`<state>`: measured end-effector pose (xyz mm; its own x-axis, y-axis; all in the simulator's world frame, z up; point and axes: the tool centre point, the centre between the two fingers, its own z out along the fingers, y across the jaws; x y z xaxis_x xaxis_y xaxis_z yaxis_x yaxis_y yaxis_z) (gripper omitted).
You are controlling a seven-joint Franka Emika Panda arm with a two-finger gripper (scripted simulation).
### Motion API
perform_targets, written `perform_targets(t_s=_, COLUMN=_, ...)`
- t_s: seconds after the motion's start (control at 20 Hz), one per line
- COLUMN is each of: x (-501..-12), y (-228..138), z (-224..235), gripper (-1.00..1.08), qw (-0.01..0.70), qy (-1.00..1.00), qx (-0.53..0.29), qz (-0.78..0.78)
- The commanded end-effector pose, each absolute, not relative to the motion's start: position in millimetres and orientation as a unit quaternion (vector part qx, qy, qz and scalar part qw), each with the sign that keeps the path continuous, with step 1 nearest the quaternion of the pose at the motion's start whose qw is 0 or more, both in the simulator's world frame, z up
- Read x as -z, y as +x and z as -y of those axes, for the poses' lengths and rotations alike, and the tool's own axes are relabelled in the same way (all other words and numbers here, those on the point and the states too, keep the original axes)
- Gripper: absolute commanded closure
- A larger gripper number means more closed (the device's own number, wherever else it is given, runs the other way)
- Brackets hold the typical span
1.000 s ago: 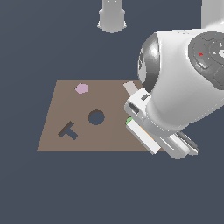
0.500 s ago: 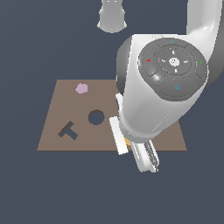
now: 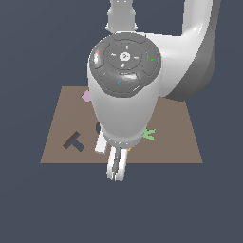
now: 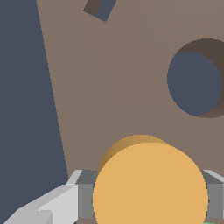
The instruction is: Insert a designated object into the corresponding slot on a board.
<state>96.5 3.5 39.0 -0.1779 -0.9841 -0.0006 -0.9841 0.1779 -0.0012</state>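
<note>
Orange disc (image 4: 150, 183), thick, round, flat-topped, between the claw (image 4: 144, 197) fingers, grip contact impossible to tell.

My arm (image 3: 126, 95) hangs over the middle of the board (image 3: 175, 137), hiding most of the round hole (image 4: 195, 81). In the exterior view, the T-shaped cutout (image 3: 74, 141) lies to the left, the pentagon (image 3: 86, 96) behind it, the letter R (image 3: 149, 134) to the right. My fingers (image 4: 48, 205) flank the disc (image 4: 149, 186), near the hole.
</note>
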Motion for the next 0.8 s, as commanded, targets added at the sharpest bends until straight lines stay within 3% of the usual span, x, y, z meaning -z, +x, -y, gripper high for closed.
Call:
perform_targets(t_s=0.0, x=-39.7, y=89.5, z=10.3, gripper=1.08, qw=0.001, qy=-0.594, qx=0.0, qz=-0.804)
perform_targets(t_s=0.75, x=-40.8, y=42.4, z=53.5, gripper=1.08, qw=0.001, qy=-0.386, qx=0.0, qz=-0.922)
